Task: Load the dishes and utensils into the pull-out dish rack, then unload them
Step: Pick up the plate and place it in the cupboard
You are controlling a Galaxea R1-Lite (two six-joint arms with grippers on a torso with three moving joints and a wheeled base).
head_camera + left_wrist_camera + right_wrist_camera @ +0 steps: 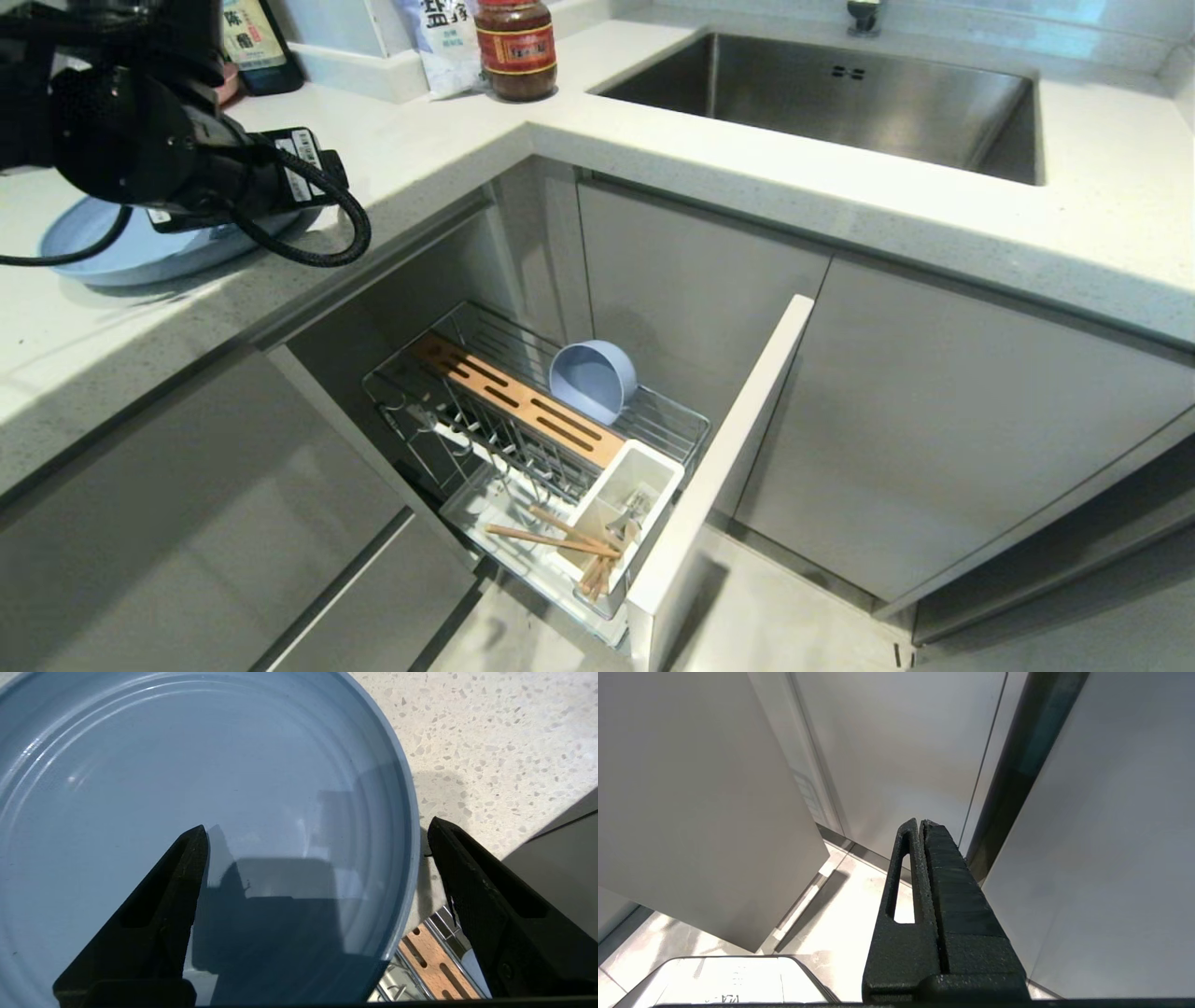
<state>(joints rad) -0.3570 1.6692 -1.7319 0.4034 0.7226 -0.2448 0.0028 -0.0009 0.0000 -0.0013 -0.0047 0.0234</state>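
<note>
Light-blue plate (187, 788) on white speckled counter (504, 742); blue-grey bowl (592, 378); black hand (317, 835).

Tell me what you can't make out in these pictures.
- Head view: the left gripper is hidden behind its own arm, above the plate.
- Head view: fork and spoon cannot be told apart inside the utensil cup; only the chopsticks read clearly.
- Left wrist view: the plate's far side is cut off by the picture's edge.
- Right wrist view: the right gripper shows only cabinet doors and floor; its place is unclear.
</note>
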